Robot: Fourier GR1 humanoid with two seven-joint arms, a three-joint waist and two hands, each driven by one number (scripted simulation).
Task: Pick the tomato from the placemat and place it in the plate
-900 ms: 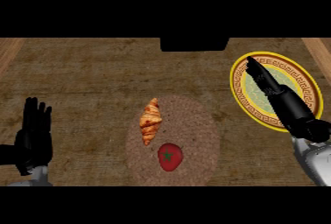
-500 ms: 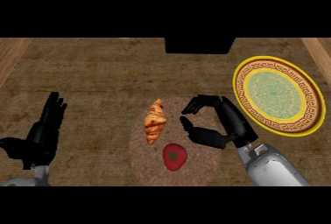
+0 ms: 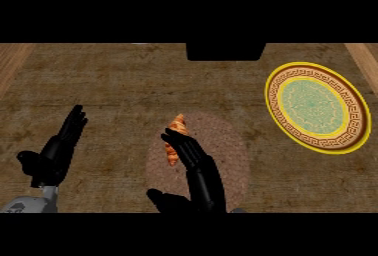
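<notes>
The round brown woven placemat (image 3: 229,145) lies at the middle of the counter. The tomato is not visible; my right hand (image 3: 205,185) lies over the mat's lower middle where it was, fingers stretched forward and thumb spread to the left, so the hand is open. An orange croissant (image 3: 177,131) lies on the mat's left edge, partly behind the fingertips (image 3: 176,137). The plate (image 3: 284,122), yellow-rimmed with a green centre, sits at the right and holds nothing. My left hand (image 3: 53,159) rests open at the left, fingers up.
A dark box-like object (image 3: 225,51) stands at the counter's far edge, top centre. Lighter wooden strips (image 3: 363,55) run along the counter's left and right borders. Bare brown counter lies between the mat and the plate.
My right hand swung from over the plate leftward onto the placemat and now covers the tomato. Its fingers went from curved to straight. The left hand shifted slightly right.
</notes>
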